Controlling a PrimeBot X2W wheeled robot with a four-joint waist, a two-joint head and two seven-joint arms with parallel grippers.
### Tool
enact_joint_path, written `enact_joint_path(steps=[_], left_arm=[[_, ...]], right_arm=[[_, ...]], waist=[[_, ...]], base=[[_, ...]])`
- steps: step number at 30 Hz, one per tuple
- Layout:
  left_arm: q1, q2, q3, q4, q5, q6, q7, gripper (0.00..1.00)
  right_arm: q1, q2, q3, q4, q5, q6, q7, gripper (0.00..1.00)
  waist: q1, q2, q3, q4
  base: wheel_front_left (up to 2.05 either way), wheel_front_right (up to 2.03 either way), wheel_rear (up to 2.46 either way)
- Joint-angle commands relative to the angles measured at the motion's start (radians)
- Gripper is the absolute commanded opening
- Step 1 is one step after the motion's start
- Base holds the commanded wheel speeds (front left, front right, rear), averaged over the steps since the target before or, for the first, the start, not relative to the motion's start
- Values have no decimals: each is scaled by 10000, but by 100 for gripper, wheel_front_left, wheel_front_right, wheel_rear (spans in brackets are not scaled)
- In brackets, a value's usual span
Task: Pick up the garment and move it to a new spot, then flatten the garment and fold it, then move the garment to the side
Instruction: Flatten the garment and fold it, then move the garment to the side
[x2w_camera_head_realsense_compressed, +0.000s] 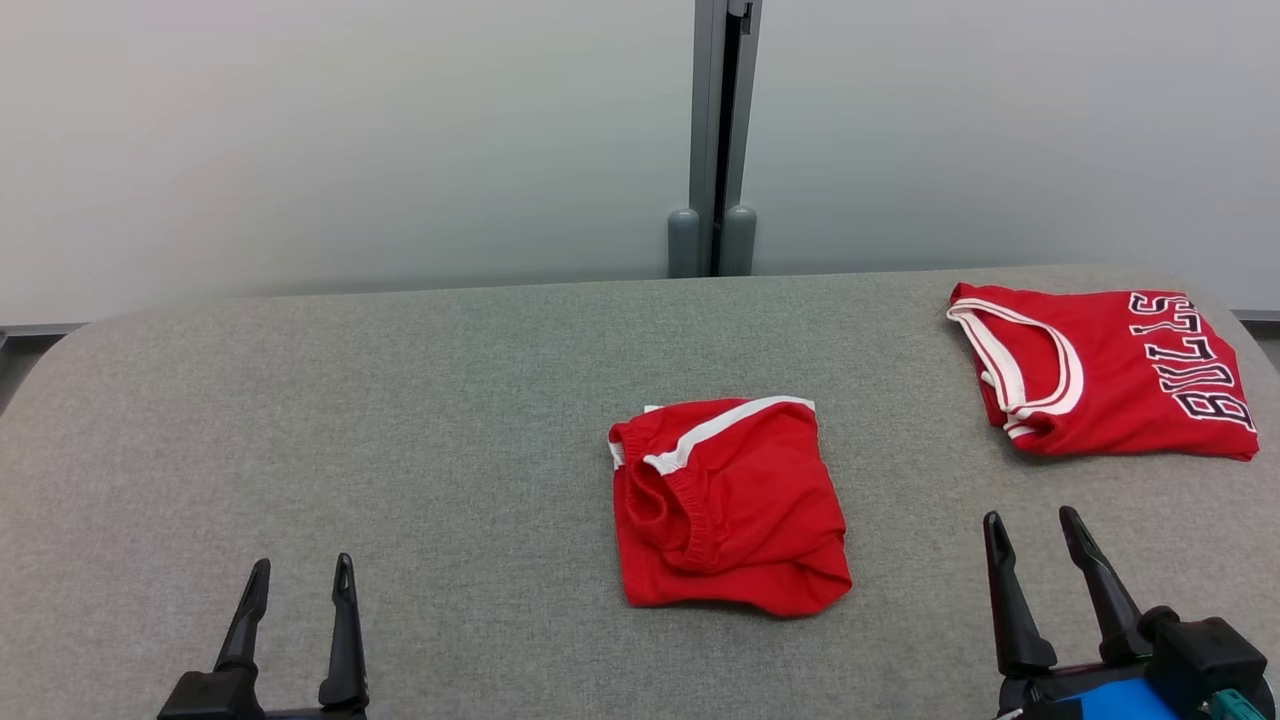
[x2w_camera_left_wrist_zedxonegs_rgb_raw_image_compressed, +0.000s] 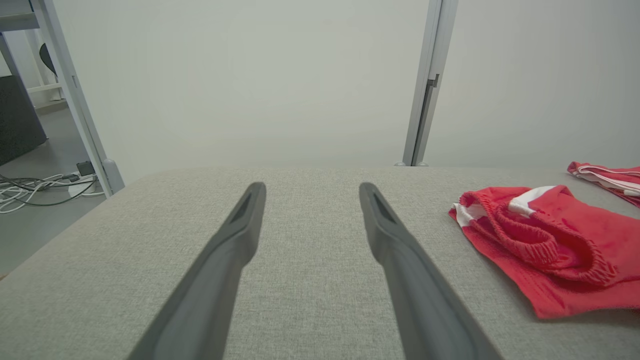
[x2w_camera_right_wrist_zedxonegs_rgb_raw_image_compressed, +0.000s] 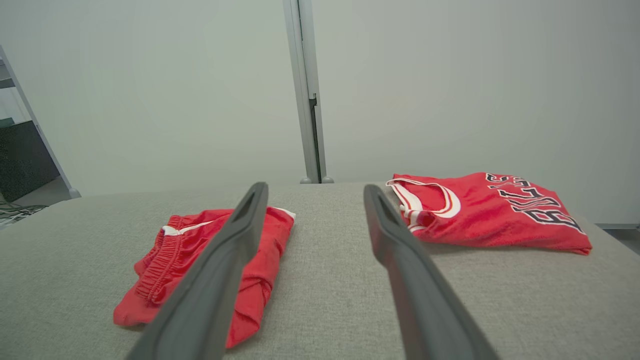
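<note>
1. Risk: the red shorts (x2w_camera_head_realsense_compressed: 728, 505) are lying folded in loose layers. A shallow pinch catching only the top layer is likely to be pulling the fold open in a lift.
2. Risk: the Bulls jersey (x2w_camera_head_realsense_compressed: 1110, 375) is occupying the spot ahead and slightly right of the right gripper (x2w_camera_head_realsense_compressed: 1030, 516). A careless carry could be rumpling it.
3. Position: the shorts are resting on the grey padded table (x2w_camera_head_realsense_compressed: 400, 400), ahead and left of the right gripper and well right of the left gripper (x2w_camera_head_realsense_compressed: 302, 563).
4. State: both claws are standing open, holding nothing.
</note>
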Motion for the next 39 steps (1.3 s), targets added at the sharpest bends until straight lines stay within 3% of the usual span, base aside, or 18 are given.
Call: enact_joint_path(steps=[1,13,24,39], left_arm=[[-88,58,-7,4,-22,-2,-46,100],[-104,71,-37,-125,-6,98,-46,100],[-390,69,-263,-145,-34,34,-46,100],[-1031,23,-417,-122,-183,-73,-46,100]], right_arm=[[99,1,2,29,-2,2,-49,100],[12,1,-61,294,99,3,-49,100],[-2249,-5,531,913,-174,2,352,100],[-4944,-9,378,4932,-795,2,1409,100]], waist=[[0,-1,-5,-2],[0,-1,19,70],[0,-1,254,440],[0,-1,1366,1180]], base=[[0,0,0],[0,0,0],[0,0,0],[0,0,0]])
